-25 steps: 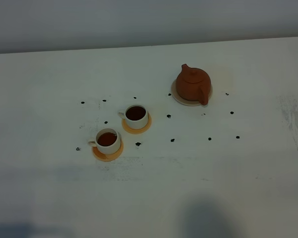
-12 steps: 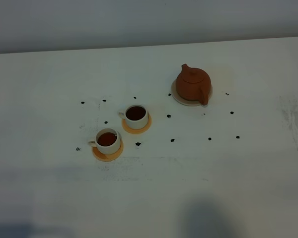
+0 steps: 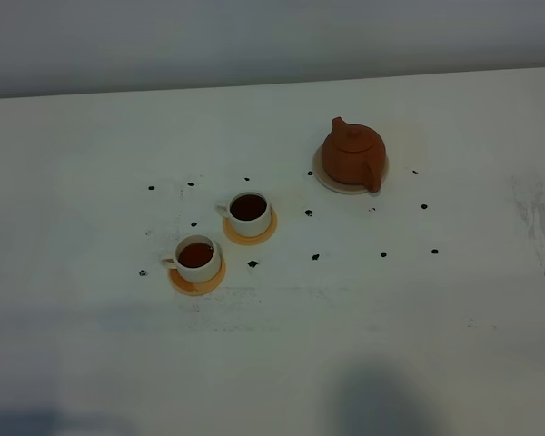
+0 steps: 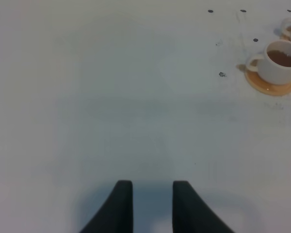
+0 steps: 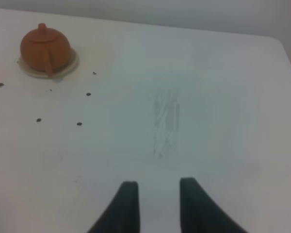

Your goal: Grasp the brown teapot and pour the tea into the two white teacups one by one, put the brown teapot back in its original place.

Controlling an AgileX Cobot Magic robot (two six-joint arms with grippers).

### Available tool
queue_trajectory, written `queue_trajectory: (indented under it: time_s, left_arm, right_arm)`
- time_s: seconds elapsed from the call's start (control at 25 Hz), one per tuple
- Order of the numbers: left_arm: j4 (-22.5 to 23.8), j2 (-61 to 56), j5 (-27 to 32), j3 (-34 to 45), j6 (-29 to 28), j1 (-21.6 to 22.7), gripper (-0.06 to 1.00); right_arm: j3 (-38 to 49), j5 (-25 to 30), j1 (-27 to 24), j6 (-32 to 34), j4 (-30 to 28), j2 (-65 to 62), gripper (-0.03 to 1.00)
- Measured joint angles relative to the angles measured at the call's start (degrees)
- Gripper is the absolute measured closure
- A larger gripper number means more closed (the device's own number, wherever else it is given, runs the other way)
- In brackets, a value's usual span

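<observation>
Inspector A: Exterior high view, left to right: two white teacups point(image 3: 222, 238), both holding dark tea, on orange coasters point(image 3: 197, 281); brown teapot point(image 3: 352, 153) upright on its beige coaster point(image 3: 324, 180).

Inspector B: Hands?

Inspector A: Left hand point(image 4: 153, 187) and right hand point(image 5: 158, 187) parted, empty, well apart from everything.

Inspector B: Risks?

Inspector A: A careless sweep could tip full cups. Open desk point(image 3: 454, 300) lies right; its right edge shows only in the right wrist view.

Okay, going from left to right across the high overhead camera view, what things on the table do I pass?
Nearer white teacup on its orange coaster → farther white teacup on its orange coaster → brown teapot sitting on the beige coaster. Small dark specks are scattered among them.
</observation>
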Motion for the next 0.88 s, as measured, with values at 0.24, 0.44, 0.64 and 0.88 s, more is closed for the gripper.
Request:
queue_trajectory:
  time_s: [0.24,0.44,0.64,0.88]
  left_arm:
    - [0.00,0.00,0.00,0.00,0.00,0.00,0.72]
    - [0.00,0.00,0.00,0.00,0.00,0.00,0.72]
    - [0.00,0.00,0.00,0.00,0.00,0.00,0.72]
    - [0.00,0.00,0.00,0.00,0.00,0.00,0.72]
  right_arm:
    - [0.00,0.00,0.00,0.00,0.00,0.00,0.77]
    - [0.00,0.00,0.00,0.00,0.00,0.00,0.77]
    - [0.00,0.00,0.00,0.00,0.00,0.00,0.77]
    - [0.00,0.00,0.00,0.00,0.00,0.00,0.77]
